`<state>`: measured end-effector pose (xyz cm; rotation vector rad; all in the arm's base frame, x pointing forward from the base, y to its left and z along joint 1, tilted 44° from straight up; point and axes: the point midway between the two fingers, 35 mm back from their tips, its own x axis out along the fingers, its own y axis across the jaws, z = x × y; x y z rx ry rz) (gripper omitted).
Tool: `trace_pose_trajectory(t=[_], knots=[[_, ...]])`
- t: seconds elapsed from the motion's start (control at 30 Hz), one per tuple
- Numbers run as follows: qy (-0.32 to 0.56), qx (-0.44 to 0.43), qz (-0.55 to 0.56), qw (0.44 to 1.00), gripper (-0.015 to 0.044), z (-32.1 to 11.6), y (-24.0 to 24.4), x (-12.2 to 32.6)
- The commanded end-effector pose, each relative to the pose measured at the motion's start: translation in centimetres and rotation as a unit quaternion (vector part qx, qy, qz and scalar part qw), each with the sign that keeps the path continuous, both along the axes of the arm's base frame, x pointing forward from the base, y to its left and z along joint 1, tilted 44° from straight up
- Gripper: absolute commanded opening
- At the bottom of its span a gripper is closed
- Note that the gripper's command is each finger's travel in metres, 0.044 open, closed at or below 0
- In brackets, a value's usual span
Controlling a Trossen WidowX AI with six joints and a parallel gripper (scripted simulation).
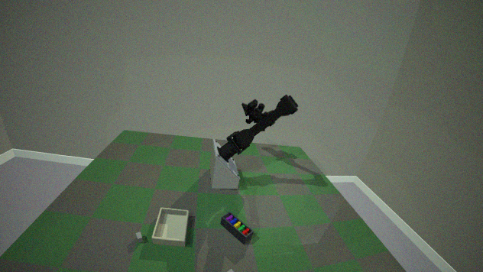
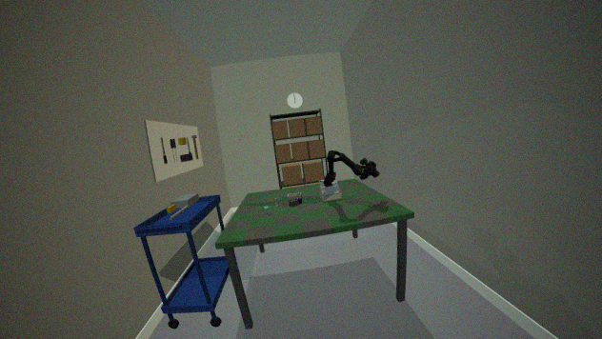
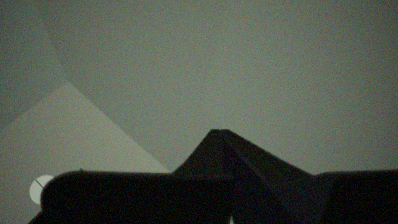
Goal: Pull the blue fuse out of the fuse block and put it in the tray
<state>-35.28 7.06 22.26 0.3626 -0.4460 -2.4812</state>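
Note:
The blue fuse point(image 1: 233, 221) sits in the dark fuse block point(image 1: 234, 231) point(image 2: 294, 203), between the purple fuse point(image 1: 229, 218) and the yellow fuse point(image 1: 237, 225). Green and red fuses follow toward the near end. The cream tray point(image 1: 170, 242) stands left of the block in the top view, with nothing visible inside. My gripper point(image 1: 250, 108) point(image 2: 371, 168) point(image 3: 218, 138) is shut and empty, its fingertips together in the wrist view. It is raised high, far from the block and tray, and faces the walls.
The grey arm base point(image 1: 225, 177) point(image 2: 330, 191) stands behind the block and tray. A small white cube point(image 1: 138, 235) lies left of the tray. A blue cart point(image 2: 178, 229) stands beside the table point(image 2: 314, 232).

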Motion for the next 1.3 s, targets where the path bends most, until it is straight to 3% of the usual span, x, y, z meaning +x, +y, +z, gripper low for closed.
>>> trace_pose_trajectory(t=[0.0, 0.07, 0.27, 0.5, 0.9, 1.27], knots=[[0.000, 0.000, -0.002, 1.000, 0.0026, 0.0, 0.1, 0.0], [0.000, 0.003, -0.018, 1.000, 0.0072, 0.1, 1.1, 0.1], [-0.001, 0.020, -0.141, 0.990, 0.0072, 0.8, 8.6, 2.2], [-0.008, 0.043, -0.302, 0.952, 0.0072, 1.9, 17.9, 7.5], [-0.035, 0.075, -0.556, 0.827, 0.0072, 3.8, 29.0, 22.3], [-0.060, 0.066, -0.714, 0.694, 0.0072, 4.5, 32.3, 36.2]])
